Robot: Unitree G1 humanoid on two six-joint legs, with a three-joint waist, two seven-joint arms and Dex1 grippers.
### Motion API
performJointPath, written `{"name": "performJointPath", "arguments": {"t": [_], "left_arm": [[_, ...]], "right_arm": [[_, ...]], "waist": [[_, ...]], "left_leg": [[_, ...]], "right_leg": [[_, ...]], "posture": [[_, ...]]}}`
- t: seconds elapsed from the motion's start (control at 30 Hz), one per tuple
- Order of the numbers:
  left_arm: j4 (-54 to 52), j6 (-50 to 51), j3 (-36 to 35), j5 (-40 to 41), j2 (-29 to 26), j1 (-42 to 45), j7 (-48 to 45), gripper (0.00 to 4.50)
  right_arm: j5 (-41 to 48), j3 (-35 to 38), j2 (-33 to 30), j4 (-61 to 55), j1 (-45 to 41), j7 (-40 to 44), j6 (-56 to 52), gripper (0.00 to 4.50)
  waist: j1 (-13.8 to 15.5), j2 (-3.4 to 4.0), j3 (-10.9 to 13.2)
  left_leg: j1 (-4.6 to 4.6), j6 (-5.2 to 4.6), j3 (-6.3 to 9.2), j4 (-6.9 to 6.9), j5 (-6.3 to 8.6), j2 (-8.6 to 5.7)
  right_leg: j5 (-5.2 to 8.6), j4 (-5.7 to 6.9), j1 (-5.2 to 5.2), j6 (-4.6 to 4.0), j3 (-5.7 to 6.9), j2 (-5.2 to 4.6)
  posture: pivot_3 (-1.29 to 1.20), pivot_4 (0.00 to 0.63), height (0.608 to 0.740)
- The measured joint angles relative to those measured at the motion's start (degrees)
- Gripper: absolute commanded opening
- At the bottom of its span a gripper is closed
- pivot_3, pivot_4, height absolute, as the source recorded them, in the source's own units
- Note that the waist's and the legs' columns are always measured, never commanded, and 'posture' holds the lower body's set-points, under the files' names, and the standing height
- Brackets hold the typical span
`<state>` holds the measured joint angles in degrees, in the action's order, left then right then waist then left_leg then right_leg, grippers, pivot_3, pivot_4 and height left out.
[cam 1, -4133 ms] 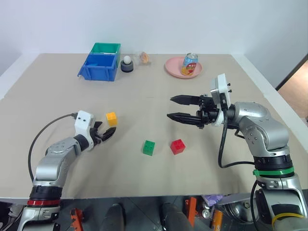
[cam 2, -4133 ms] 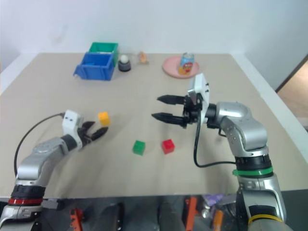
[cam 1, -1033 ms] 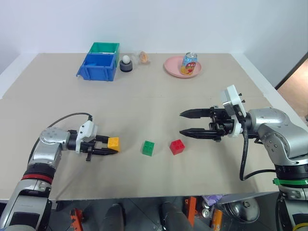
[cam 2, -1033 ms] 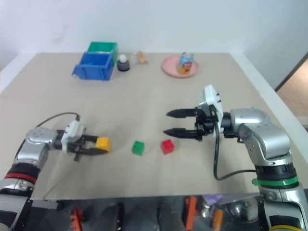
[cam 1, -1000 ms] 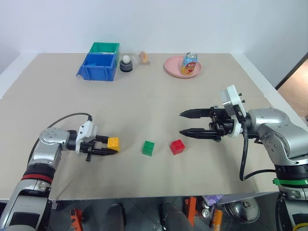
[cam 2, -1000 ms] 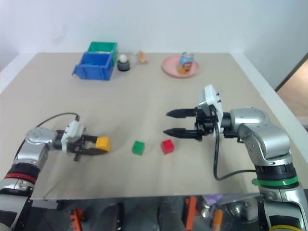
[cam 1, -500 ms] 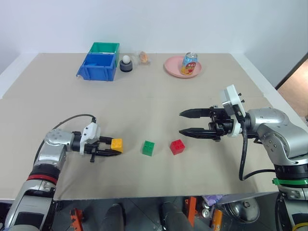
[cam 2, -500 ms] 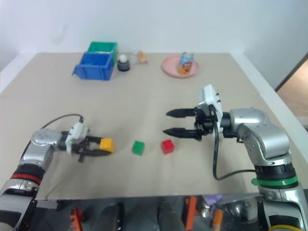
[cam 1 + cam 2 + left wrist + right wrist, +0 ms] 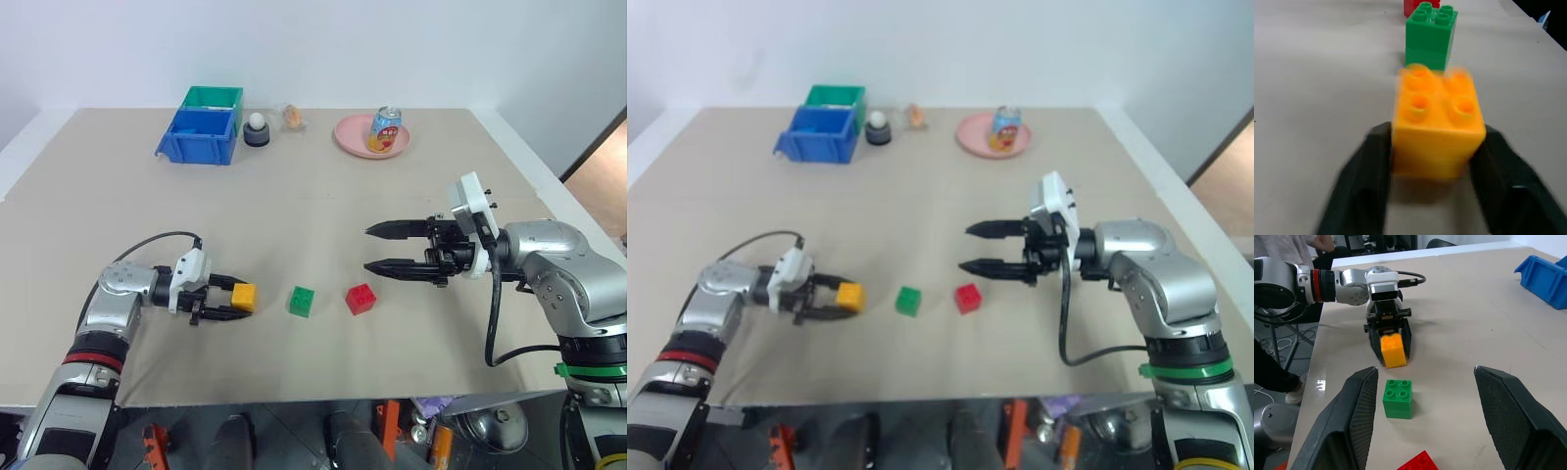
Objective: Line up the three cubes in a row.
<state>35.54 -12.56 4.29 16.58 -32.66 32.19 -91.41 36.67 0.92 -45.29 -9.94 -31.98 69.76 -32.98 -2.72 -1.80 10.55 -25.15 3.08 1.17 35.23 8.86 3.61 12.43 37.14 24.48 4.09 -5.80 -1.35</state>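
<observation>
Three cubes (image 9: 302,300) sit studs-up in a row (left fingers (image 9: 217,298) flank yellow, right fingers (image 9: 384,249) apart).

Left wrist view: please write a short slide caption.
Yellow cube between the left gripper's black fingers, green cube just ahead.

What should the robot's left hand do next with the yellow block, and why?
Probably pull the left gripper straight back, away from the yellow cube. That cube already sits on the table, level with the green cube and red cube, so the three look lined up. The fingers stand on either side of it, so backing out straight should avoid knocking it.
</observation>
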Motion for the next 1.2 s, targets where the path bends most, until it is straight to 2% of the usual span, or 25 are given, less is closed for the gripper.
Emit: {"name": "performJointPath", "arguments": {"t": [0.07, 0.1, 0.27, 0.5, 0.8, 0.87, 1.0, 1.13, 1.2], "left_arm": [[0.0, -0.1, 0.0, -0.3, 0.0, 0.0, 0.2, 4.31], [0.0, 0.0, 0.0, -0.3, 0.0, 0.0, 0.3, 4.45], [-1.8, 2.5, -0.1, 1.0, -0.4, -0.3, -0.4, 4.45], [-11.7, 9.2, -1.1, 4.1, -2.5, -2.6, 0.3, 4.45], [-12.2, 6.4, -5.4, 4.9, -3.7, -3.0, 4.6, 4.45], [-13.5, 7.8, -6.8, 6.2, -2.7, -2.9, 6.9, 4.45], [-19.0, 17.1, -10.2, 11.5, -1.8, -1.1, 14.7, 4.45], [-22.9, 29.8, -17.1, 17.0, -2.3, -0.2, 27.6, 4.45], [-24.3, 32.7, -19.8, 17.6, -2.6, -1.5, 32.7, 4.45]], "right_arm": [[0.0, 0.0, 0.0, 0.0, 0.0, 0.0, 0.1, 3.19], [0.0, 0.0, 0.0, 0.0, 0.0, 0.0, 0.1, 3.19], [0.0, 0.0, 0.0, 0.0, 0.0, 0.0, 0.3, 3.19], [0.0, -0.2, 0.4, 0.2, -0.4, 0.2, 0.4, 3.19], [0.0, -0.3, 0.7, 0.2, -0.6, 0.4, 0.4, 3.19], [0.0, -0.3, 0.7, 0.2, -0.6, 0.4, 0.4, 3.19], [0.0, -0.3, 0.7, 0.2, -0.5, 0.4, 0.4, 3.19], [-1.1, -0.2, 1.3, 0.9, -0.4, -1.4, 1.5, 3.19], [-1.9, 0.2, 2.4, 3.0, -0.4, -3.4, 2.2, 3.19]], "waist": [[0.0, 0.00, 0.0], [0.0, 0.00, 0.0], [0.0, 0.00, 0.0], [0.0, 0.00, 0.0], [0.0, 0.00, 0.0], [0.0, 0.00, 0.0], [0.0, 0.00, 0.0], [-0.3, 0.00, 0.0], [-0.4, 0.00, 0.0]], "left_leg": [[0.00, 0.00, 0.00, 0.00, 0.00, 0.00], [0.00, 0.00, 0.00, 0.01, 0.00, 0.00], [0.00, 0.00, 0.00, 0.01, 0.00, 0.00], [0.03, 0.00, 0.00, 0.01, 0.00, 0.01], [0.01, 0.00, 0.00, 0.05, 0.00, 0.00], [0.00, 0.00, 0.00, 0.05, 0.00, 0.00], [0.00, 0.00, 0.02, 0.07, 0.00, 0.00], [0.06, 0.00, 0.02, 0.06, 0.00, 0.01], [0.08, 0.00, 0.01, 0.06, 0.00, 0.01]], "right_leg": [[0.00, 0.00, -0.01, 0.00, 0.00, 0.00], [0.00, 0.00, -0.01, 0.00, 0.00, 0.00], [0.00, 0.00, 0.00, 0.00, 0.00, 0.00], [0.00, 0.02, -0.01, 0.01, 0.00, 0.00], [-0.01, 0.02, -0.03, 0.01, 0.01, -0.01], [-0.01, 0.02, -0.03, 0.02, 0.00, -0.01], [-0.03, 0.02, -0.05, 0.06, 0.01, 0.00], [-0.04, 0.02, -0.07, 0.08, 0.00, 0.02], [-0.05, 0.02, -0.08, 0.08, -0.01, 0.01]], "posture": [[0.00, 0.150, 0.740], [0.00, 0.150, 0.740], [0.00, 0.150, 0.740], [0.00, 0.150, 0.740], [0.00, 0.150, 0.740], [0.00, 0.150, 0.740], [0.00, 0.150, 0.740], [0.00, 0.150, 0.740], [0.00, 0.150, 0.740]]}}
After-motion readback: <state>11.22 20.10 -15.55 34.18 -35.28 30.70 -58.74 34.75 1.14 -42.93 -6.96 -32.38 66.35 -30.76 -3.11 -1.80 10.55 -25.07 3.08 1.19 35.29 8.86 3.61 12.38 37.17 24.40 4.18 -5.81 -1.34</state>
